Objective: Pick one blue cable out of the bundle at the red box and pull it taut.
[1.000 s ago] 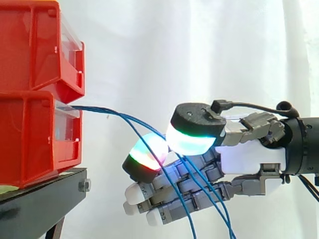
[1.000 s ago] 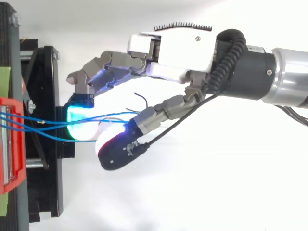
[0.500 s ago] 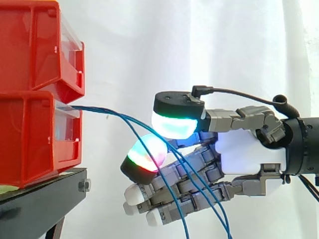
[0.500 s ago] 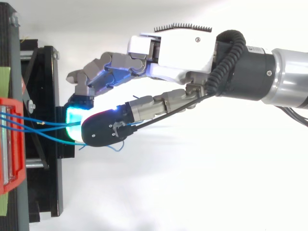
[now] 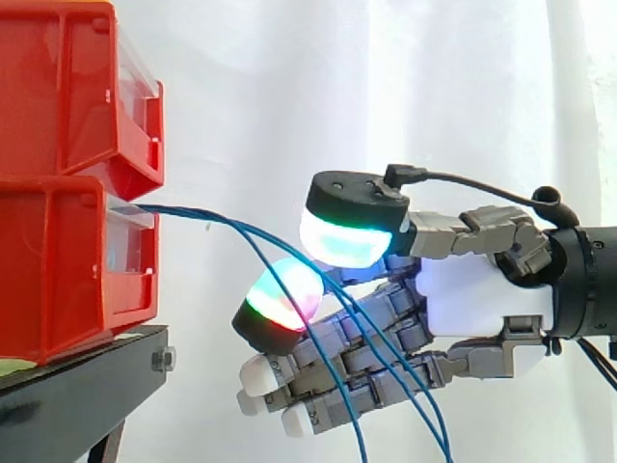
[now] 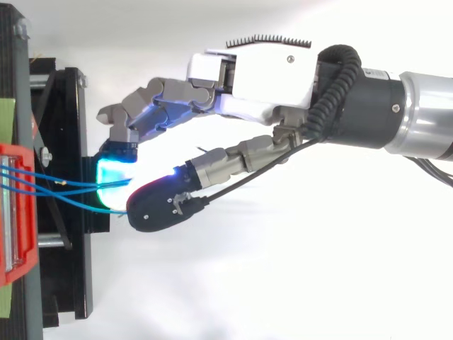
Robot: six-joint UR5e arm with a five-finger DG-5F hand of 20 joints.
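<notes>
A bundle of thin blue cables (image 5: 183,211) leaves the front lip of the lower red plastic bin (image 5: 67,270), which sits under a second red bin (image 5: 58,87) on the black metal stand (image 5: 87,371) before the white curtain (image 5: 289,96). From that lip the strands run out level, then sag in slack arcs away from the bin and drop past the lower edge of the side view. The grey-and-white robot hand (image 5: 482,299) lies on the far side of that sag from the bin, reaching towards it, and the strands cross its front on their way down. From above, the hand (image 6: 248,71) points at the red bin (image 6: 18,212), in line with the cables (image 6: 71,185). Whether it grips a strand or merely lies against the bundle, I cannot tell. The cables' long axis runs from bin to hand, so tautness, in my judgement, calls for a straight draw away from the bin along that line, once a single strand is secured
</notes>
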